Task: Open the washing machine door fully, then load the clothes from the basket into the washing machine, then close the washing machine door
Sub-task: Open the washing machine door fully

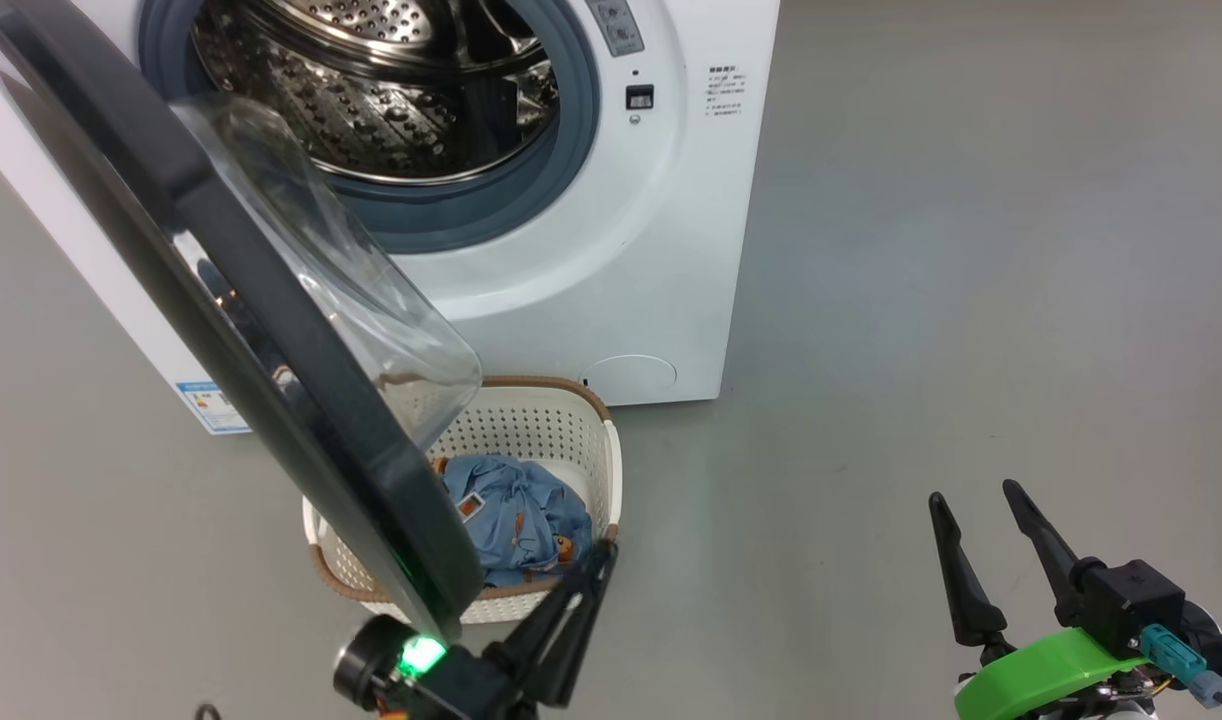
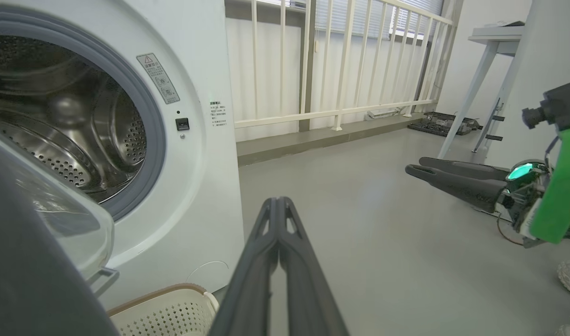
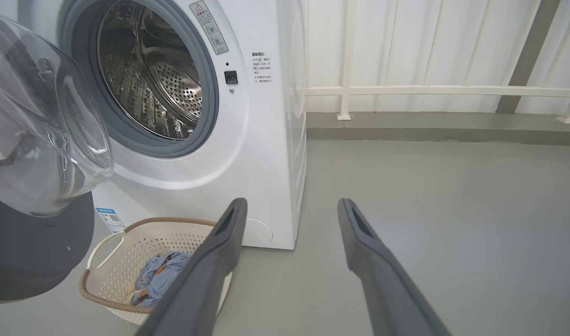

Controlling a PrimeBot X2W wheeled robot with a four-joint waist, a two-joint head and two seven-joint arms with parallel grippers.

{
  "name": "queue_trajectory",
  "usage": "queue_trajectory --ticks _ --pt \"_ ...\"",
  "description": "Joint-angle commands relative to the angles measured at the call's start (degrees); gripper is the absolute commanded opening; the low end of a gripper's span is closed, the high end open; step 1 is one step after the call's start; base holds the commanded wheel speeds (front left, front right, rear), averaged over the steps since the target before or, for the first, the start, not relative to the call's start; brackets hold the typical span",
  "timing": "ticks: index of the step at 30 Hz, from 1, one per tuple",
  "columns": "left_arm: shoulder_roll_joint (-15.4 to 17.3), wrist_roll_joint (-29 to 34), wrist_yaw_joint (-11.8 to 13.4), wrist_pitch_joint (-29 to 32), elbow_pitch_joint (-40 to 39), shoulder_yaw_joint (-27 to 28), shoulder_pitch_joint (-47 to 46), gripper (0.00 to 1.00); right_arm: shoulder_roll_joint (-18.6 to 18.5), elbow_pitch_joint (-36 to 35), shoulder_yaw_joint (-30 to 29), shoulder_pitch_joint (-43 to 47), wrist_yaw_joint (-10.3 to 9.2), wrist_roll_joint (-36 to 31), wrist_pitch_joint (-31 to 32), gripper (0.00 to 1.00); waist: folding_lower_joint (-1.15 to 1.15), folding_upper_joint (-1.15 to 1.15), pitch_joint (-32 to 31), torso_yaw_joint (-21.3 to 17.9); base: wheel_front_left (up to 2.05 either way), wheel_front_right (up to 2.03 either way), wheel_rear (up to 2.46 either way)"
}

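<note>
Trouble looked likeliest close in: the left hand, long dark fingers clenched on nothing, sat just beside the lower edge of the large round glossy black-rimmed door, at the near rim of the small cream perforated basket. A push there could skid off or nudge the basket. The right hand hung released, well apart. The door overhung the crumpled light blue clothes in the basket; a reach could strike its glass bowl. Beyond, the big white washing machine gaped.
</note>
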Motion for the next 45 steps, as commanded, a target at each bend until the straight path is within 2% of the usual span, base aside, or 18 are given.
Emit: queue_trajectory --ticks 1,5,22,33,45 --pt "-0.33 -0.24 0.8 -0.29 -0.77 2.3 -3.13 0.0 -0.65 -1.17 1.4 -1.61 0.09 0.39 -0.68 1.0 0.0 0.0 0.21 -0.12 0.0 0.0 0.0" --pt "-0.41 -1.16 2.49 -0.29 0.5 4.07 -4.42 0.0 -0.69 -0.96 1.61 -2.03 0.09 0.9 -0.68 1.0 0.0 0.0 0.59 -0.53 0.0 0.0 0.0" --pt "-0.49 -2.26 5.07 -0.29 1.75 7.89 -5.34 0.0 -0.44 -0.09 1.63 -2.43 0.09 1.88 -0.68 1.0 0.0 0.0 1.39 1.08 0.0 0.0 0.0" --pt "-0.49 -3.23 6.07 -0.29 3.65 9.37 -3.48 0.0 -0.43 0.5 1.7 -2.04 0.09 2.01 -0.68 1.0 0.0 0.0 0.7 4.02 0.0 0.0 0.0" --pt "-0.5 -3.03 7.81 -0.29 3.09 13.42 -0.08 0.0 -0.26 0.63 1.45 -1.33 0.09 2.08 -0.68 1.0 0.0 0.0 -0.01 9.59 0.0 0.0 0.0"
